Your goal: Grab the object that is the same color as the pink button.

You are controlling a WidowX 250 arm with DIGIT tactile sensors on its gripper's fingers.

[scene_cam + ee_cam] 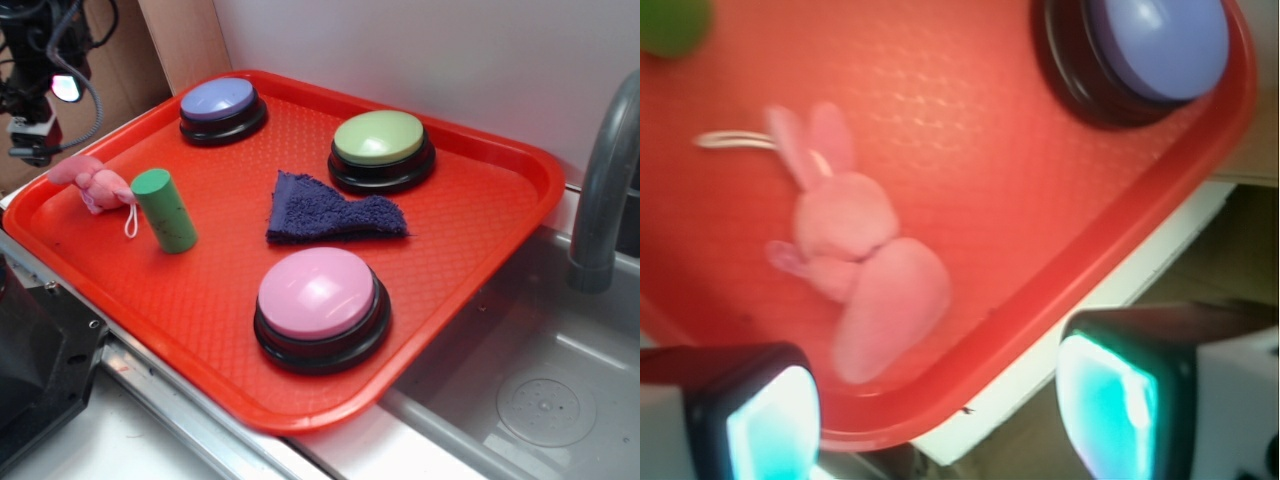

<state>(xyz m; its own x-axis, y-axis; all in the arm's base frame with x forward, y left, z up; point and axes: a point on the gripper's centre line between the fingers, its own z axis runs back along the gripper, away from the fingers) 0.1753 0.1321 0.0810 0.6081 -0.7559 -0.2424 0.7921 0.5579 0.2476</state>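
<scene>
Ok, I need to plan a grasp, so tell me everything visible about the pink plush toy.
The pink plush toy looks soft and fuzzy, rabbit-shaped, with two long ears, a round head and a larger lumpy pink part below. A thin white string loop trails from the ears. It lies flat on the red tray near its rim, beside the green cylinder. The gripper hovers open, not touching it.

The gripper (940, 420) hangs at the far left of the scene, seen in the exterior view as dark hardware with looping cables at the upper left corner. In the wrist view its two fingers (770, 420) show along the bottom edge, black-framed with glowing cyan pads, set well apart with a wide gap between them. Nothing sits between the jaws.
</scene>
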